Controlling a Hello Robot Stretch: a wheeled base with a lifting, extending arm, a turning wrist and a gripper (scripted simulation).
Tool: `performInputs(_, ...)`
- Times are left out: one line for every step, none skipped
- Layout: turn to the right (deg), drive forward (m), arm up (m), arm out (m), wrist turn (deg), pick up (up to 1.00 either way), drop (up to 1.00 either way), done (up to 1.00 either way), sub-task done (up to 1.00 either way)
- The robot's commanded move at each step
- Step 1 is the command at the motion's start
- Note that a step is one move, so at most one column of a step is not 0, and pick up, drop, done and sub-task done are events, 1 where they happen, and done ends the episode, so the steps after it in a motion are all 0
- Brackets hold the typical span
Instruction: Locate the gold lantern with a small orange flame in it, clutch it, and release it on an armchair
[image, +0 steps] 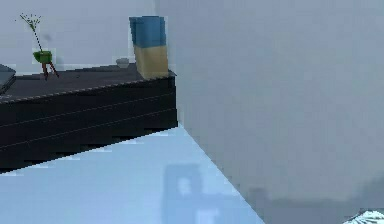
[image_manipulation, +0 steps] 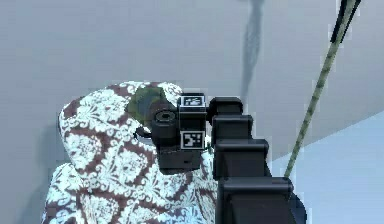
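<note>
An olive lump, rounded and dull, is seen at the far end of the gripper. It may be judged to be the lantern, though neither its shape, its flame nor its long axis can be made out. It is placed just up-picture of the fingers, close against the dark gripper body. Behind it, the patterned armchair is spread, so it cannot be told whether the lump is held or resting on the chair. How the fingers are set cannot be told. The arm is reached out over the cushions. The release is judged to depend on the lump being above the seat. Elsewhere, a dark cabinet is shown bearing a potted plant.
</note>
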Motion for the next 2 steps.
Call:
performInputs(0.0,0.0,0.0,0.0,0.0,0.0,1.0,0.0,0.0)
performInputs(0.0,0.0,0.0,-0.1,0.0,0.0,0.0,0.0,0.0)
